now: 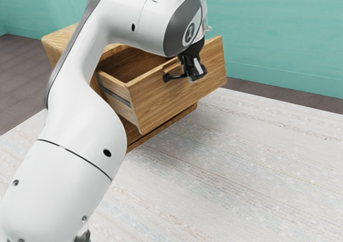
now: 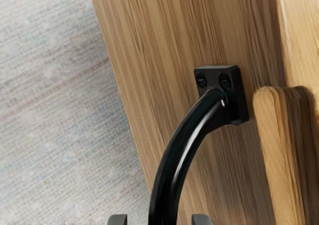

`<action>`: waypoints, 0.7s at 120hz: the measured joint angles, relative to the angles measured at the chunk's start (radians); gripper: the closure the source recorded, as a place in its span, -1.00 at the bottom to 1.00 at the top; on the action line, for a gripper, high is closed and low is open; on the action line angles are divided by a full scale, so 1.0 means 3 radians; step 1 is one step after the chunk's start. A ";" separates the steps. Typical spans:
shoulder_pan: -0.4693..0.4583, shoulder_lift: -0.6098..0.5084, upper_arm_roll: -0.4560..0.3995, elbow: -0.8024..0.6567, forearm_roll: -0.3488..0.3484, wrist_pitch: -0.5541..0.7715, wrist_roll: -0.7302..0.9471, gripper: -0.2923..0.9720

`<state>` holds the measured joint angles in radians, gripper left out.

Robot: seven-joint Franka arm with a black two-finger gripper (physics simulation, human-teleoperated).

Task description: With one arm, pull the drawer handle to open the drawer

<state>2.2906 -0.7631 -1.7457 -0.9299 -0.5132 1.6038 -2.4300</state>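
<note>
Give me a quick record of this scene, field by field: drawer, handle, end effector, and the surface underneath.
drawer: pulled well out of the wooden cabinet, interior showing
handle: black curved bar on the drawer front, fixed by a square plate with two screws
end effector: at the handle, in front of the drawer
surface: pale woven texture, under the cabinet

No words, numbers or brand names can be read anywhere. The one sign is a small round white emblem (image 1: pixel 190 31) on the grey cap (image 1: pixel 177 16) of the arm (image 1: pixel 80 124), just above the drawer (image 1: pixel 161 94); its figure forms no legible letter. The drawer's wooden front and its black handle (image 2: pixel 182 150) are unmarked.
</note>
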 joint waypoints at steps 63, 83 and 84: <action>-0.0190 -0.0010 0.0079 0.0026 0.0002 0.0005 -0.0108 0.34; -0.0448 0.0020 0.0060 0.0368 0.0031 0.0200 -0.0060 -0.06; -0.0472 0.0025 0.0059 0.0381 0.0049 0.0211 -0.0053 -0.08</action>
<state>2.1489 -0.7555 -1.7279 -0.8157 -0.4986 1.6672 -2.4460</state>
